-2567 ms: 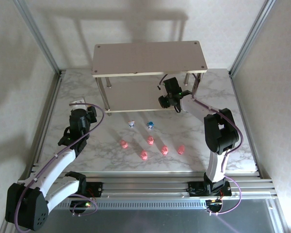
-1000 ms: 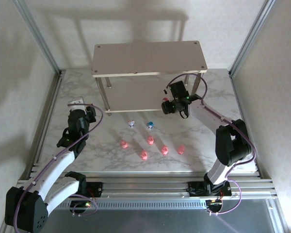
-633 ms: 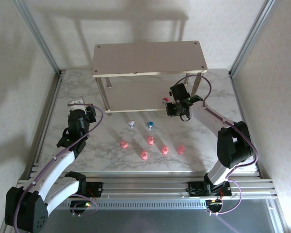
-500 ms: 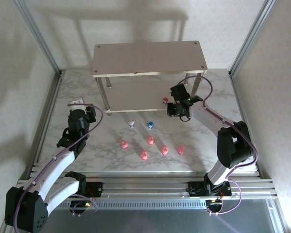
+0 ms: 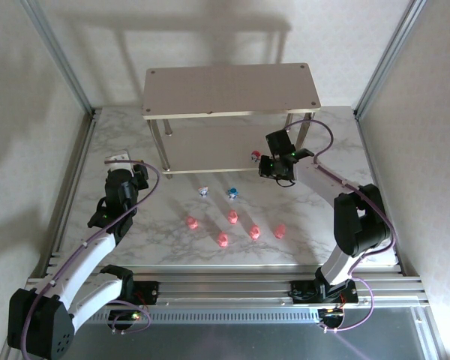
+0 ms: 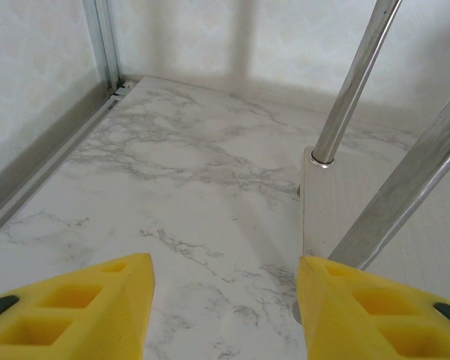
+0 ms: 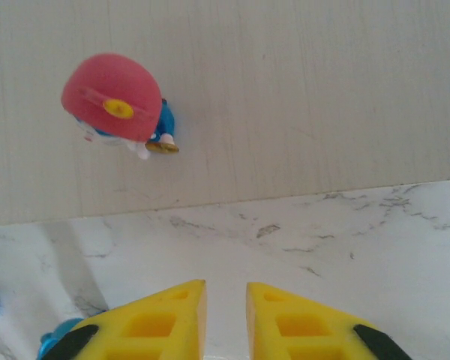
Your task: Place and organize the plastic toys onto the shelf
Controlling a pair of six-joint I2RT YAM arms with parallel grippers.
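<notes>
right gripper (image 7: 225, 289) has its yellow fingers nearly pressed together, just a slim gap with nothing in it. ahead of the tips and off to the left, the red toy (image 7: 112, 97) stands upright on the lower board (image 7: 285, 90) of the shelf (image 5: 232, 90). it's close to the board's front edge and apart from the fingers. right under the tips is bare marble table (image 7: 322, 240), and a bit of the blue toy (image 7: 56, 349) peeks in beside the left finger.

left gripper (image 6: 225, 300) is spread wide and empty, well above the table, with a shelf leg (image 6: 352, 82) ahead on its right.

from above, the whitish-blue toy (image 5: 203, 191) sits next to the blue one. the five pink toys (image 5: 232, 217) lie nearer the arm bases, all on the table and spaced apart.

these look tiny, light, hard and smooth, so my guess is they tip or squirt out of a pinch easily. i'd take hold low across the body, not on the round head. there's plenty of room around each toy on the table. the tight part is sliding in under the top board (image 5: 187, 94), plus the legs at the corners.
</notes>
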